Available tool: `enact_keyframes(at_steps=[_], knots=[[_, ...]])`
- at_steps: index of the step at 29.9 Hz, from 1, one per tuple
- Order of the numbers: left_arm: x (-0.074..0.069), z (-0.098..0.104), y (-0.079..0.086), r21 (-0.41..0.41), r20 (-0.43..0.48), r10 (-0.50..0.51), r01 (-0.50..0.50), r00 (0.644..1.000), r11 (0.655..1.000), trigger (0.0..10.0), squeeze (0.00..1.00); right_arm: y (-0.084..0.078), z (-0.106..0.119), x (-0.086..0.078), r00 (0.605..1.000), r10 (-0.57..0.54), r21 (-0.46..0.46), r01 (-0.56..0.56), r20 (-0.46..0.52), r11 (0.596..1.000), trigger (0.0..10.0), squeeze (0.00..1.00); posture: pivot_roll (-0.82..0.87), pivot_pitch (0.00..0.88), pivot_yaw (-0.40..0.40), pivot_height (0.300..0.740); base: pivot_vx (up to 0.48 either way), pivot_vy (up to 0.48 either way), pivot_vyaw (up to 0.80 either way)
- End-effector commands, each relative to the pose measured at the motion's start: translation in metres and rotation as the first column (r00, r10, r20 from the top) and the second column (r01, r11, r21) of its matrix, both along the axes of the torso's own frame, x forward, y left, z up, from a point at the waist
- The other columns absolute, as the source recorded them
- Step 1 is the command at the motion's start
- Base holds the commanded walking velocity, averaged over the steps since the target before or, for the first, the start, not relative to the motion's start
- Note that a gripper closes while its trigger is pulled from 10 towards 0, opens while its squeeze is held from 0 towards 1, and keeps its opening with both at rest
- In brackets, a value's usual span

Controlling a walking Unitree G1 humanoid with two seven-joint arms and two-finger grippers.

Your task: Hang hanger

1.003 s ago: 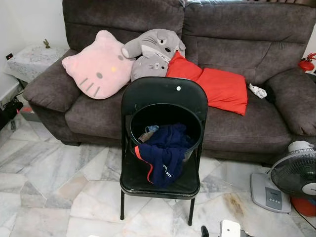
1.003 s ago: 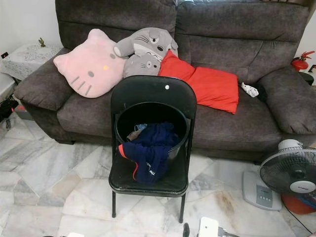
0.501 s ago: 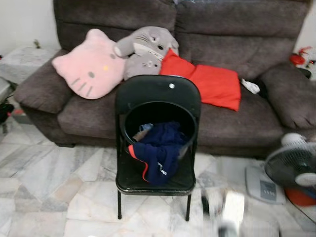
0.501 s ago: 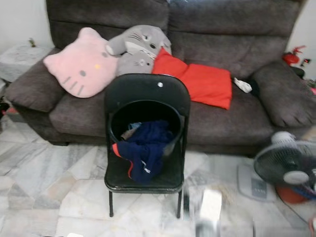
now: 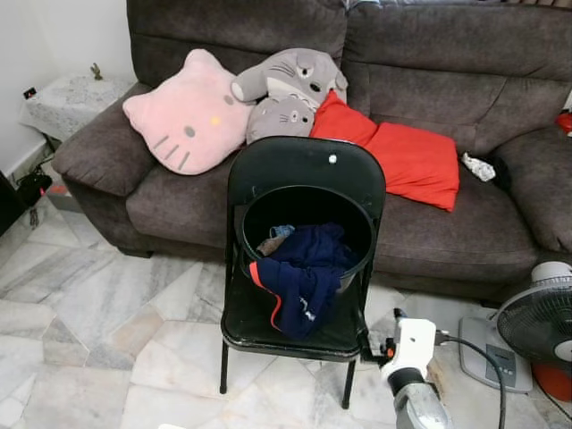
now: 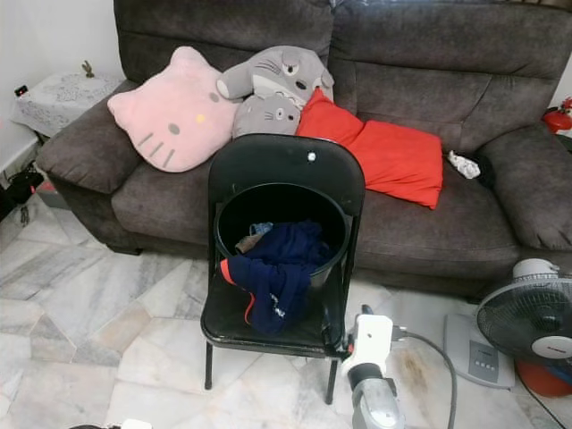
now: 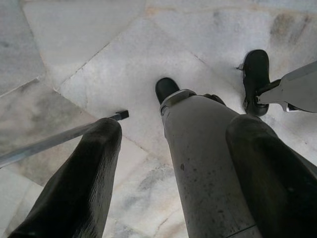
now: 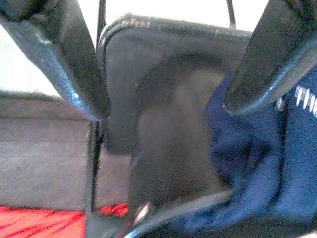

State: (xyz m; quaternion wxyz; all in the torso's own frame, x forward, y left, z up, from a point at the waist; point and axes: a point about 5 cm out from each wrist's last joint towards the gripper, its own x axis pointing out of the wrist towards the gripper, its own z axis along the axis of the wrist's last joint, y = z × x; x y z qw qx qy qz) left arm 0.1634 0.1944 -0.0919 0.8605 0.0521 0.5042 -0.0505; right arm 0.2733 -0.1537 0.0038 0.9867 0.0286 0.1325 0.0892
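A black folding chair (image 5: 304, 170) stands in front of the sofa. On its seat sits a black bucket (image 5: 349, 210), and a navy garment with orange trim (image 5: 299, 273) spills over the bucket's rim. My right gripper (image 5: 371, 349) is raised beside the seat's front right corner, behind it the white wrist (image 5: 409, 344). In the right wrist view the right gripper (image 8: 166, 106) is open, facing the chair seat and the navy garment (image 8: 262, 163). My left gripper (image 7: 176, 129) hangs open over the floor by my own leg (image 7: 198, 158).
A dark grey sofa (image 5: 447, 80) carries a pink cat cushion (image 5: 183, 125), grey plush toys (image 5: 286, 89) and a red cushion (image 5: 402, 156). A fan (image 5: 536, 326) stands on the marble floor at the right. A small side table (image 5: 63, 94) sits at the left.
The camera has shifted with my body. My right arm has risen from the bottom edge up to the chair seat's front right corner.
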Motion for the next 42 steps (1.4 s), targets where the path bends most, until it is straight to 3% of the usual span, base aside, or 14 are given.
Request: enact_keyframes(at_steps=[1, 9, 11, 17, 23, 26, 31, 32, 34, 35, 42], knots=[[-0.015, -0.007, -0.001, 0.004, -0.062, -0.019, 0.019, 0.998, 1.0, 10.0, 0.0, 0.001, -0.007, -0.001, 0.997, 0.042, -0.013, -0.043, -0.066, 0.999, 10.0, 0.0, -0.11, 0.068, -0.009, 0.74, 0.0, 0.0, 0.0], [-0.016, -0.007, 0.0, 0.006, -0.063, -0.02, 0.021, 0.998, 1.0, 10.0, 0.0, 0.013, -0.007, 0.008, 0.968, 0.206, -0.011, -0.21, -0.139, 0.978, 10.0, 0.0, -0.1, 0.064, -0.003, 0.74, 0.0, 0.0, 0.0], [-0.016, -0.007, 0.001, 0.007, -0.062, -0.02, 0.02, 0.998, 1.0, 10.0, 0.0, 0.016, -0.002, 0.013, 0.965, 0.228, -0.035, -0.234, -0.129, 0.972, 10.0, 0.0, -0.09, 0.071, -0.001, 0.74, 0.0, 0.0, 0.0], [-0.015, -0.006, 0.002, 0.014, -0.058, -0.011, 0.012, 0.998, 1.0, 10.0, 0.0, 0.024, 0.015, 0.032, 0.957, 0.279, 0.017, -0.278, -0.085, 0.96, 10.0, 0.0, -0.08, 0.094, 0.004, 0.74, 0.0, 0.0, 0.0], [-0.014, -0.005, 0.003, 0.018, -0.054, -0.003, 0.004, 0.999, 1.0, 10.0, 0.0, 0.027, 0.022, 0.039, 0.962, 0.264, 0.091, -0.258, -0.064, 0.962, 10.0, 0.0, -0.07, 0.104, 0.007, 0.74, 0.0, 0.0, 0.0], [-0.013, -0.005, 0.003, 0.018, -0.053, -0.002, 0.003, 0.999, 1.0, 10.0, 0.0, 0.028, 0.024, 0.042, 0.972, 0.227, 0.187, -0.214, -0.054, 0.959, 10.0, 0.0, -0.07, 0.107, 0.008, 0.74, 0.0, 0.0, 0.0], [-0.013, -0.005, 0.003, 0.02, -0.052, -0.002, 0.003, 0.999, 1.0, 10.0, 0.0, 0.03, 0.021, 0.04, 0.974, 0.215, 0.211, -0.196, -0.067, 0.957, 10.0, 0.0, -0.07, 0.112, 0.01, 0.74, 0.0, 0.0, 0.0], [-0.013, -0.005, 0.003, 0.02, -0.052, -0.002, 0.003, 0.999, 1.0, 10.0, 0.0, 0.03, 0.02, 0.039, 0.974, 0.214, 0.206, -0.195, -0.073, 0.959, 5.0, 0.0, -0.07, 0.113, 0.01, 0.74, 0.0, 0.0, 0.0], [-0.013, -0.005, 0.003, 0.02, -0.052, -0.002, 0.003, 0.999, 1.0, 10.0, 0.0, 0.03, 0.019, 0.039, 0.974, 0.213, 0.207, -0.193, -0.077, 0.959, 5.0, 0.0, -0.07, 0.115, 0.01, 0.74, 0.0, 0.0, 0.0], [-0.013, -0.005, 0.003, 0.02, -0.052, -0.002, 0.003, 0.999, 1.0, 10.0, 0.0, 0.031, 0.019, 0.038, 0.974, 0.21, 0.215, -0.189, -0.08, 0.958, 0.0, 0.0, -0.07, 0.116, 0.011, 0.74, 0.0, 0.0, 0.0], [-0.013, -0.005, 0.004, 0.022, -0.053, 0.0, 0.002, 0.999, 1.0, 10.0, 0.0, 0.034, 0.023, 0.042, 0.97, 0.234, 0.247, -0.21, -0.073, 0.946, 0.0, 0.0, -0.06, 0.118, 0.012, 0.74, 0.0, 0.0, 0.0]])
